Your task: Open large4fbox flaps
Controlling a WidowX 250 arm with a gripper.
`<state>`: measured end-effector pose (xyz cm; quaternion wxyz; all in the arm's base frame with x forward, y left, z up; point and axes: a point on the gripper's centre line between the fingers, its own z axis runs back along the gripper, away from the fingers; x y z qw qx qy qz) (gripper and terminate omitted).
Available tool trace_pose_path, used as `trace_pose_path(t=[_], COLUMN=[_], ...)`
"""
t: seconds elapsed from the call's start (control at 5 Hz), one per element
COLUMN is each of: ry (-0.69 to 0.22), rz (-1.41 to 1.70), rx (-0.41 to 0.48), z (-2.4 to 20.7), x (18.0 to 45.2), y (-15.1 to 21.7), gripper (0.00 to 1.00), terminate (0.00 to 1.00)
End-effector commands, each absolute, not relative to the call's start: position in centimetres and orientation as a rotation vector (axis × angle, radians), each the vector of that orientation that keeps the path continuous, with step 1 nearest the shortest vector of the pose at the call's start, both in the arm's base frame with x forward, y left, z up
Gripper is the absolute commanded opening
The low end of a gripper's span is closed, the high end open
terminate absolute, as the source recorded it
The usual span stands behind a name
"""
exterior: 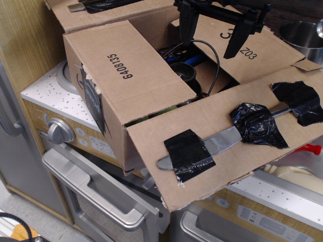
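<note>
Large4fbox [116, 96] fills frame center, near flap [222, 146] with taped knife [222, 141] folded out lower right; gripper [214, 43] upper center over opening, fingers spread, grasping nothing.

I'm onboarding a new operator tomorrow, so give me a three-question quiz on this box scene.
1. True or false: the flap printed 6408135 lies folded over the box top.
2. How many patches of black tape hold the knife on its flap?
3. The gripper is: A) clamped on the knife, B) above the box opening, fingers apart, holding nothing, C) out of view.

Key: 1 true. 2 three. 3 B.
</note>
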<state>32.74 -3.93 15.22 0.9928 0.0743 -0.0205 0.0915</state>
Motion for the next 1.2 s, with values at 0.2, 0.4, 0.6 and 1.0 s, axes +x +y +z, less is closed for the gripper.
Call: trace_pose_path(t=[0.2,0.4,0.6,1.0], ry=[-0.055,-0.066,-0.075,-0.044], rz=[0.178,0.171,0.151,0.051], rx=[0.159,0.160,0.135,0.101], z=[14.1,13.7,12.6,10.6], x=[33.6,34.7,35.0,34.5], y=[-4.6,-5.0,-5.0,-3.3], gripper=[1.00,1.00,1.00,1.00], terminate=[0.00,0.00,0.00,0.00])
